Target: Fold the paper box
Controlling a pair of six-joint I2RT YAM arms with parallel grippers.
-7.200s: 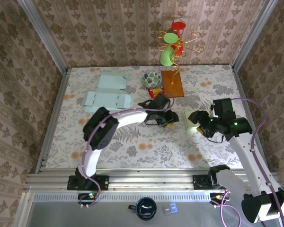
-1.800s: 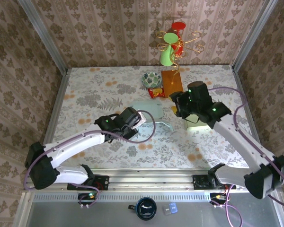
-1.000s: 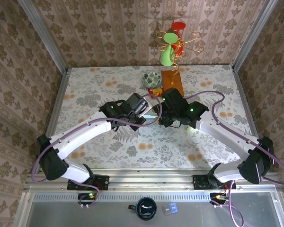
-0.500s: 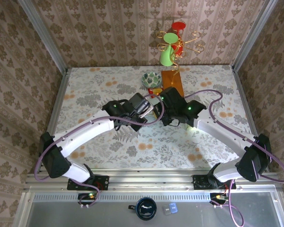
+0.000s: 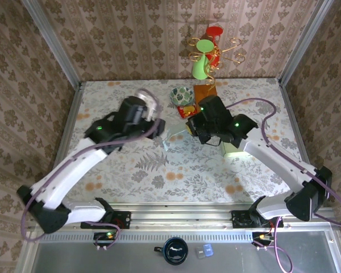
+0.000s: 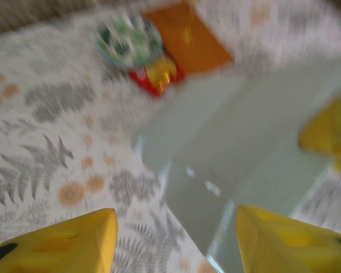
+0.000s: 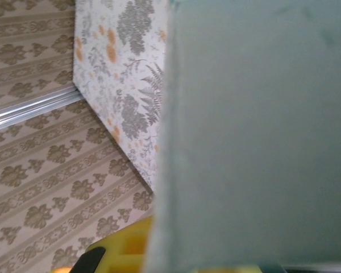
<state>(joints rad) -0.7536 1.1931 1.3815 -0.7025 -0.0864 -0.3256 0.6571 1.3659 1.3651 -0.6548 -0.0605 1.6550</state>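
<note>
Right gripper point(image 5: 194, 129) is clamped on one edge of the paper box point(image 6: 256, 136), holding the half-flat sheet tilted just above the middle of the desk point(image 5: 131, 170). Left gripper point(image 6: 176, 219) hangs nearby, fingers apart, empty. Risk as I see it: a one-sided pinch, so the floppy card could sag, twist or crease wrong.

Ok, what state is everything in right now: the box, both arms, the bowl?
Pale blue paper box blank: creased sheet, not yet folded into a box, held tilted.
Left gripper: jaws open, nothing between them.
Right gripper: jaws shut on the blank's edge.
Green patterned bowl: upright on the table.
</note>
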